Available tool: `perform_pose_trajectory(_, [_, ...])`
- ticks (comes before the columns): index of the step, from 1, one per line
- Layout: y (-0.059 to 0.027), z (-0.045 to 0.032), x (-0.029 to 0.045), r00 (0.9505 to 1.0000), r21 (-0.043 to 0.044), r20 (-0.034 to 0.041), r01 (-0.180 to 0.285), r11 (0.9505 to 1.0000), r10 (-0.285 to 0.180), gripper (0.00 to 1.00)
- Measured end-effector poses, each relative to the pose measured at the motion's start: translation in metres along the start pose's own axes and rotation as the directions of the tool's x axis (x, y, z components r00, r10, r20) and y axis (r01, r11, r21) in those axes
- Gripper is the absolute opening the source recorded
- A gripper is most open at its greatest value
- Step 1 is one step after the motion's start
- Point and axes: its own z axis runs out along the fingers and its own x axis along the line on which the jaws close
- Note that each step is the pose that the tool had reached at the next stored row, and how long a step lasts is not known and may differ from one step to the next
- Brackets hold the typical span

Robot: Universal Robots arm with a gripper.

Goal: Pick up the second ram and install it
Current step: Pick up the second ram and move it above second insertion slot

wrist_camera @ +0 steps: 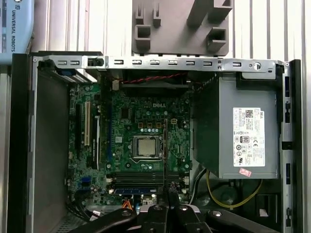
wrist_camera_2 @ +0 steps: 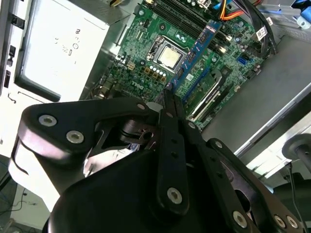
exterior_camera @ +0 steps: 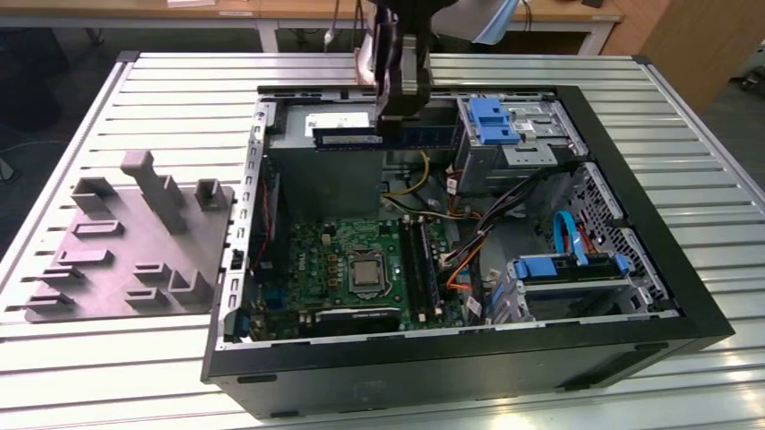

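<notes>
The pincer [exterior_camera: 395, 128] is closed on the second ram [exterior_camera: 347, 137], gripped mid-length so it hangs level — edge down, as a slot would take it — above the open case [exterior_camera: 478, 367], motherboard [exterior_camera: 347, 246] lower and apart from it

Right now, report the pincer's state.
Pincer: closed, holding the long, narrow dark blue circuit stick near its middle.
</notes>
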Motion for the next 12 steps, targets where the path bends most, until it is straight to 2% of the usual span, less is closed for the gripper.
perform_pose_trajectory(12, [-0.0009,0.0217,0.0014,1.0,0.0001,0.0001,0.0,1.0,0.0,0.11])
